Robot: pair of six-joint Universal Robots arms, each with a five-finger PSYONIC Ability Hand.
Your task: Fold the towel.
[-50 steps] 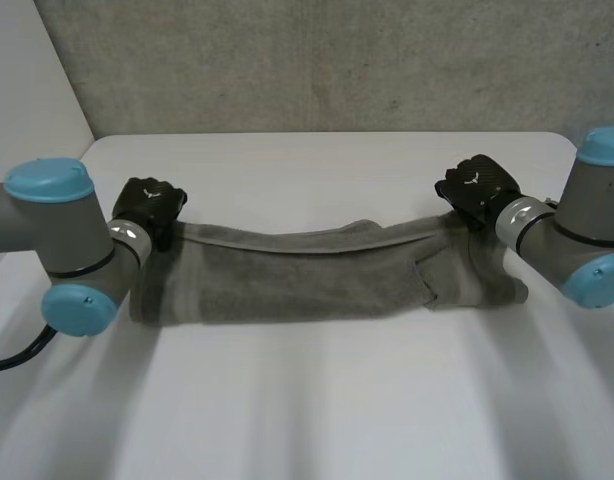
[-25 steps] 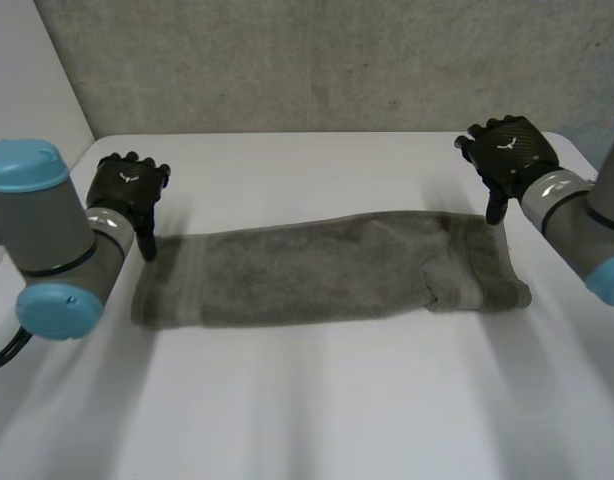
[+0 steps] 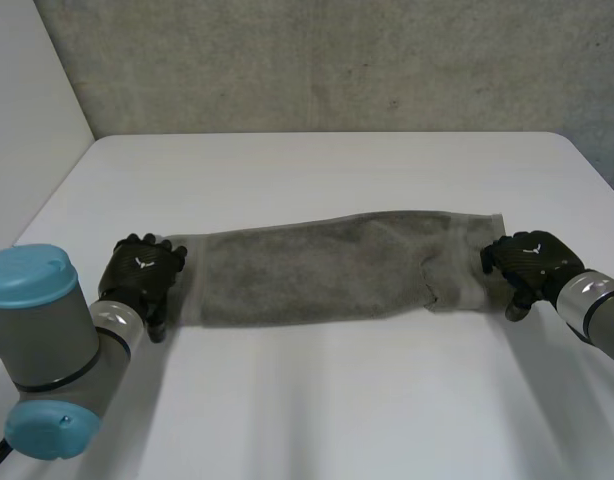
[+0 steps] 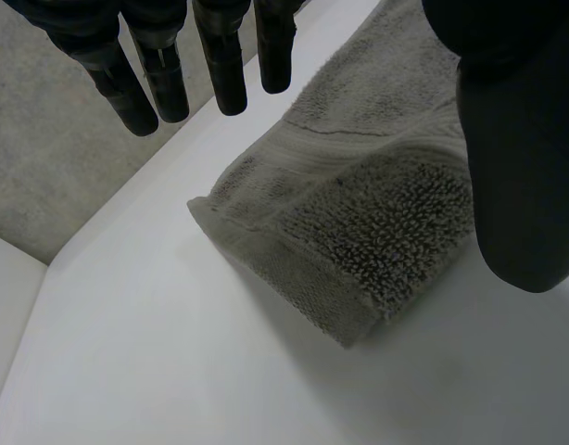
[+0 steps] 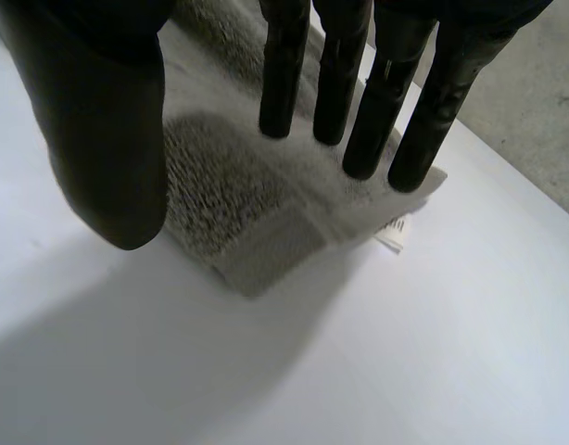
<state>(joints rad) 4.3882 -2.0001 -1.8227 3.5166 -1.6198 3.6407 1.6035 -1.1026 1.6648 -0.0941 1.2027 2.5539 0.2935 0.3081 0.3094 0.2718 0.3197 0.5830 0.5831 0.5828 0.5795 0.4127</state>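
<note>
A grey towel (image 3: 332, 265), folded into a long strip, lies flat across the middle of the white table (image 3: 317, 170). My left hand (image 3: 139, 280) hovers over the strip's left end (image 4: 340, 241), fingers (image 4: 224, 65) straight and spread, thumb apart, holding nothing. At the strip's right end (image 5: 247, 232) my right hand (image 3: 527, 262) stands open above the cloth, with its fingers (image 5: 359, 102) straight and nothing pinched. A small white label (image 5: 393, 234) sticks out from under that end.
A grey concrete wall (image 3: 337, 60) stands behind the table's far edge. The table's left edge (image 3: 47, 215) runs close beside my left arm (image 3: 47, 340). Bare tabletop lies in front of the towel.
Both hands let go of the towel's far edge, rose outward, then came down toward me to its two short ends. The towel now lies flat and still.
</note>
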